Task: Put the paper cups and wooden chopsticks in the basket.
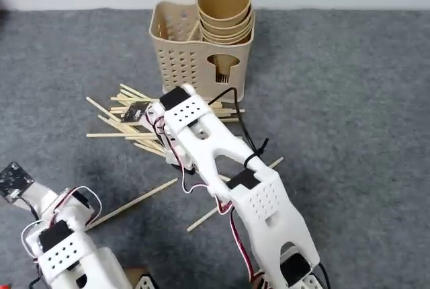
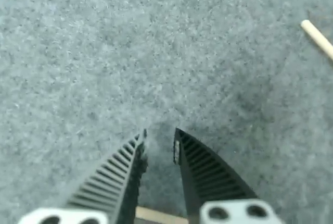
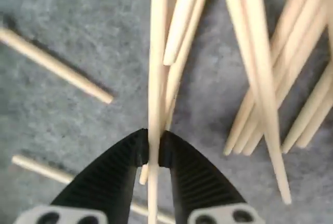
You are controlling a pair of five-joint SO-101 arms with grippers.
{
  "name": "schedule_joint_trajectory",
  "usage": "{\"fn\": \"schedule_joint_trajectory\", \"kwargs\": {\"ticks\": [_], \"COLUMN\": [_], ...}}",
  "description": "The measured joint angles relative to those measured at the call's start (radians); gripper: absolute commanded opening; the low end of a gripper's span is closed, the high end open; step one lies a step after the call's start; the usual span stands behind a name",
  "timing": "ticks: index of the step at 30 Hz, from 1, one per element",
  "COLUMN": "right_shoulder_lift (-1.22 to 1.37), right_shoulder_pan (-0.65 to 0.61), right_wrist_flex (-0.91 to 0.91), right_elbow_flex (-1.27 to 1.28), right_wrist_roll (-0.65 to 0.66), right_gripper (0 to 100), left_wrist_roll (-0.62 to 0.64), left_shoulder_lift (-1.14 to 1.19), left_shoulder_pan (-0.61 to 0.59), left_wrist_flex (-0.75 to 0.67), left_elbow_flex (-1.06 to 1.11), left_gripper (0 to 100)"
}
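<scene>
A beige basket (image 1: 178, 60) stands at the back of the grey carpet, with a stack of paper cups (image 1: 224, 8) in its right compartment. In front of it, to the left, lies a pile of wooden chopsticks (image 1: 127, 124). My right arm stretches over this pile. In its wrist view my right gripper (image 3: 153, 148) is shut on one chopstick (image 3: 157, 67), low over the carpet, with other chopsticks (image 3: 260, 67) fanned beside it. My left gripper (image 2: 159, 133) hovers over bare carpet, slightly open and holding nothing. One chopstick tip (image 2: 318, 39) lies farther off.
Two loose chopsticks (image 1: 134, 201) (image 1: 232, 198) lie on the carpet nearer the arms' bases. The left arm (image 1: 60, 242) sits folded at the front left corner. The basket's left compartment (image 1: 176, 28) looks free. Open carpet lies to the right.
</scene>
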Motion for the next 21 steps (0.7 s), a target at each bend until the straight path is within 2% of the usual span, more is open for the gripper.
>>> {"fn": "schedule_joint_trajectory", "kwargs": {"ticks": [21], "right_shoulder_lift": [0.006], "right_shoulder_pan": [-0.021], "right_wrist_flex": [0.018], "right_elbow_flex": [0.000], "right_wrist_roll": [-0.002], "right_gripper": [0.8], "left_wrist_roll": [0.000], "left_shoulder_lift": [0.000], "left_shoulder_pan": [0.000], "left_wrist_flex": [0.000], "left_elbow_flex": [0.000], "left_gripper": [9]}}
